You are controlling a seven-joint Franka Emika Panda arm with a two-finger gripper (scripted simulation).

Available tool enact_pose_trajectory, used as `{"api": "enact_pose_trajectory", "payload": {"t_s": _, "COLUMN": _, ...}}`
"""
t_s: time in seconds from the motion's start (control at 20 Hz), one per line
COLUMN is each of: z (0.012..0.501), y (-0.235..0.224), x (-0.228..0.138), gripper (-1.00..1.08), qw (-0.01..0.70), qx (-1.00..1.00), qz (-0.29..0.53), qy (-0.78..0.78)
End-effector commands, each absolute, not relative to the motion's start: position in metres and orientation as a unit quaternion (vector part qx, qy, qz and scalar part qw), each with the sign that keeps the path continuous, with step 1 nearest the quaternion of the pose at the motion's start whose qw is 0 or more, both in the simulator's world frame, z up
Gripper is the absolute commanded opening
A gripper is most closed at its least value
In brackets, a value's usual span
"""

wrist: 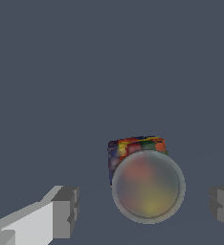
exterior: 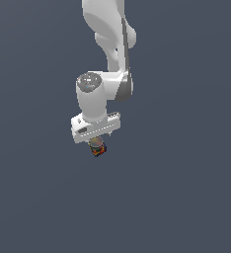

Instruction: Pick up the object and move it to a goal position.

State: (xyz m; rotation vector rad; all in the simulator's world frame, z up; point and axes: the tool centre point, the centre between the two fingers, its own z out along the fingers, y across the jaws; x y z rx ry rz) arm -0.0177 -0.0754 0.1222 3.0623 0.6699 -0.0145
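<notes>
Small jar (exterior: pixel 97 147) sits just below centre of the exterior view, directly under the arm's white hand, on the plain dark grey floor (exterior: pixel 186 197). Nothing else around it; only the hand hides its upper part there. Wrist view: jar between the gripper (wrist: pixel 145 206) fingers (wrist: pixel 66 210), both standing clear of it, jaws open. Body a patchwork of red, yellow, green, blue; round top looks blurred, glassy, grey-rimmed.
</notes>
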Motion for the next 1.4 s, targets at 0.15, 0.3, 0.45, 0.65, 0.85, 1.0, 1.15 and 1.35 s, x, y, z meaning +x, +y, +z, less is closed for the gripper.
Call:
{"api": "enact_pose_trajectory", "payload": {"t_s": 0.15, "z": 0.114, "y": -0.085, "x": -0.020, "gripper": 1.00, "qw": 0.001, "qx": 0.968, "qz": -0.002, "qy": 0.253}}
{"api": "enact_pose_trajectory", "payload": {"t_s": 0.3, "z": 0.111, "y": -0.088, "x": -0.022, "gripper": 1.00, "qw": 0.001, "qx": 0.964, "qz": -0.001, "qy": 0.266}}
{"api": "enact_pose_trajectory", "payload": {"t_s": 0.45, "z": 0.109, "y": -0.090, "x": -0.022, "gripper": 1.00, "qw": 0.000, "qx": 0.962, "qz": 0.000, "qy": 0.275}}
{"api": "enact_pose_trajectory", "payload": {"t_s": 0.65, "z": 0.108, "y": -0.091, "x": -0.023, "gripper": 1.00, "qw": 0.000, "qx": 0.960, "qz": 0.000, "qy": 0.279}}
{"api": "enact_pose_trajectory", "payload": {"t_s": 0.85, "z": 0.105, "y": -0.091, "x": -0.023, "gripper": 1.00, "qw": 0.000, "qx": 0.961, "qz": 0.000, "qy": 0.277}}
{"api": "enact_pose_trajectory", "payload": {"t_s": 1.0, "z": 0.094, "y": -0.091, "x": -0.023, "gripper": 1.00, "qw": 0.000, "qx": 0.961, "qz": 0.000, "qy": 0.277}}
{"api": "enact_pose_trajectory", "payload": {"t_s": 1.15, "z": 0.078, "y": -0.091, "x": -0.024, "gripper": 1.00, "qw": 0.000, "qx": 0.961, "qz": 0.000, "qy": 0.278}}
{"api": "enact_pose_trajectory", "payload": {"t_s": 1.35, "z": 0.062, "y": -0.091, "x": -0.024, "gripper": 1.00, "qw": 0.000, "qx": 0.960, "qz": 0.000, "qy": 0.279}}
